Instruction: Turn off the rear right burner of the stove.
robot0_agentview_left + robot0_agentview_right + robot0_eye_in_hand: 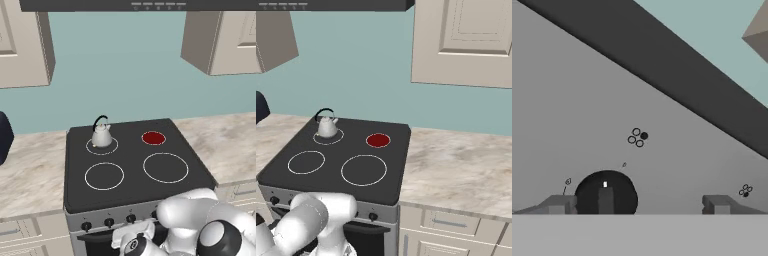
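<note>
No words or numbers can be read; the stove panel [612, 115] carries only small burner-position symbols [637, 137] of circles.

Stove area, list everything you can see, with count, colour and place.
stove: one, black glass top, grey front panel, between counters
rear right burner: one, glowing red
kettle: one, silver, on rear left ring
empty rings: two, white outlines, front
knobs: several, black, along front panel
counters: beige, both sides
cabinets: beige, above
hand: one, fingers apart, close to a black knob on the panel
</note>
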Controlling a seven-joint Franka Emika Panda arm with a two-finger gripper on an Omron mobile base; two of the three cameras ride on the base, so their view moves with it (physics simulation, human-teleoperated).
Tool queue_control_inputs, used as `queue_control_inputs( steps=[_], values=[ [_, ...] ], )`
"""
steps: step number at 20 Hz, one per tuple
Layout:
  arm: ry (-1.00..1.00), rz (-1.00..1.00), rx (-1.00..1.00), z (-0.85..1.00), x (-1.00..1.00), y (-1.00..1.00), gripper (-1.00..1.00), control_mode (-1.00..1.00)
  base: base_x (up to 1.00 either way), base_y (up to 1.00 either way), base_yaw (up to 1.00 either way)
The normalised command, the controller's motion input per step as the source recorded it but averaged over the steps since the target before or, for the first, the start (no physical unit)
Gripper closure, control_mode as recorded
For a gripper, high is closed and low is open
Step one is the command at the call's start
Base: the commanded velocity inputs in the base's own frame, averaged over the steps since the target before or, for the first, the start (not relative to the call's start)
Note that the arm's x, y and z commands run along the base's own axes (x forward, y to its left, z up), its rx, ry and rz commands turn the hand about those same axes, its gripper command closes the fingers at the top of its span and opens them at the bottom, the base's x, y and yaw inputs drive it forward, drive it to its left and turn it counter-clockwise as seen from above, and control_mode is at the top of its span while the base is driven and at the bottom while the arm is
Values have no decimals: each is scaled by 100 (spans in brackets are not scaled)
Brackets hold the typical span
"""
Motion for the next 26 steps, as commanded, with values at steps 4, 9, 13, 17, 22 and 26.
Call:
queue_control_inputs(
  steps=[4,9,13,17,22,26],
  values=[
    [-5,0,-1,0,28,16,-100,-100,0,0,0],
    [-3,0,-6,-7,8,4,-100,-100,0,0,0],
    [-2,0,-9,-11,5,0,-100,-100,0,0,0],
    [-5,0,-12,-15,1,0,-100,-100,0,0,0],
    [-3,0,-10,-10,1,0,-100,-100,0,0,0],
    [-1,0,-6,-16,1,0,-100,-100,0,0,0]
  ],
)
